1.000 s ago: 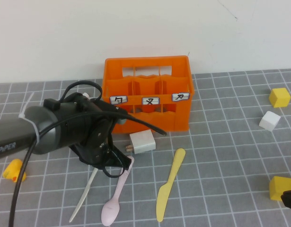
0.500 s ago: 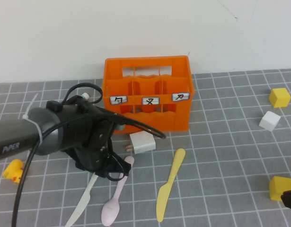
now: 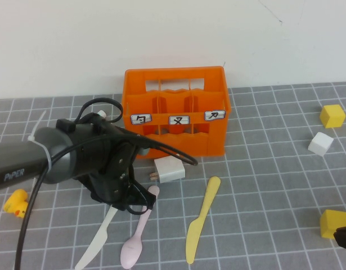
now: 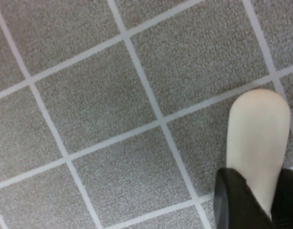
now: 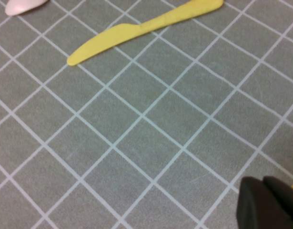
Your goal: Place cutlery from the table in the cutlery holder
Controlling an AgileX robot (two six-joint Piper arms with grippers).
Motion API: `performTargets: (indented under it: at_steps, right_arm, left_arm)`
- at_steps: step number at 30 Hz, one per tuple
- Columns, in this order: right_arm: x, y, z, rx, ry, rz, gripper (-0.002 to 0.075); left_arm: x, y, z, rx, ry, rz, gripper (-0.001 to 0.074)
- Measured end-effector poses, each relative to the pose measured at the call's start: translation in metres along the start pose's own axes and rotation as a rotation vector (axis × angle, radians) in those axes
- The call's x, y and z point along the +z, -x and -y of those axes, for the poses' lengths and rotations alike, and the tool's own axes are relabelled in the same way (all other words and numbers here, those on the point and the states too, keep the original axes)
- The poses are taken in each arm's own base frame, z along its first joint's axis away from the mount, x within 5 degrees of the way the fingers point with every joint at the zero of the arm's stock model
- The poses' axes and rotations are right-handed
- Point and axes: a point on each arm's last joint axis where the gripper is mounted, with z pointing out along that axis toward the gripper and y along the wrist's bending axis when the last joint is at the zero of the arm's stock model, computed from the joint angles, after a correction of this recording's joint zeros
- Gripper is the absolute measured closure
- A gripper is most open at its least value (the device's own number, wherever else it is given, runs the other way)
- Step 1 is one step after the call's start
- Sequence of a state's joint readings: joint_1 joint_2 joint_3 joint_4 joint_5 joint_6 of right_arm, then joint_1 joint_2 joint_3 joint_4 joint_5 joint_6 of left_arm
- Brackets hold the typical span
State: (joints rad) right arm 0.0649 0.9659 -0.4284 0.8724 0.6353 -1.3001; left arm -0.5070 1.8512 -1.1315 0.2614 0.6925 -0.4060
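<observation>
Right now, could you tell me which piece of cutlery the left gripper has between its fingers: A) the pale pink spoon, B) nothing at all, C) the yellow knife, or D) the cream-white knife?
D: the left wrist view shows the left gripper with dark fingers on either side of the cream-white knife; the yellow knife and pink spoon lie free on the table. The right gripper sits at the table's right edge.
</observation>
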Motion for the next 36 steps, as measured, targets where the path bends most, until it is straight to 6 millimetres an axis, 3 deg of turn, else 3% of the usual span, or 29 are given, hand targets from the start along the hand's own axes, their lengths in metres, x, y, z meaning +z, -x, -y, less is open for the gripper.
performTargets:
  at_steps: [10, 16, 22, 27, 30, 36]
  right_arm:
    - [0.000, 0.000, 0.000, 0.001, 0.002, 0.001, 0.0729]
    - [0.000, 0.000, 0.000, 0.001, 0.002, 0.001, 0.0729]
    - [0.000, 0.000, 0.000, -0.001, 0.002, 0.001, 0.0729]
    - [0.000, 0.000, 0.000, 0.002, 0.003, 0.003, 0.0729]
    - [0.000, 0.000, 0.000, 0.003, 0.004, 0.002, 0.0729]
    - [0.000, 0.000, 0.000, 0.006, 0.005, 0.004, 0.0729]
  left_arm:
    - [-0.002, 0.000, 0.000, -0.001, 0.000, 0.002, 0.0609]
    - [-0.015, -0.002, -0.004, -0.008, 0.006, 0.007, 0.0713]
    - [-0.035, -0.004, -0.009, -0.014, 0.008, 0.039, 0.0731]
    - [-0.036, -0.004, -0.008, -0.030, -0.003, 0.037, 0.0730]
    - [-0.033, -0.004, -0.005, -0.030, -0.030, 0.024, 0.0669]
    - [-0.023, -0.002, -0.006, -0.064, -0.048, 0.022, 0.0437]
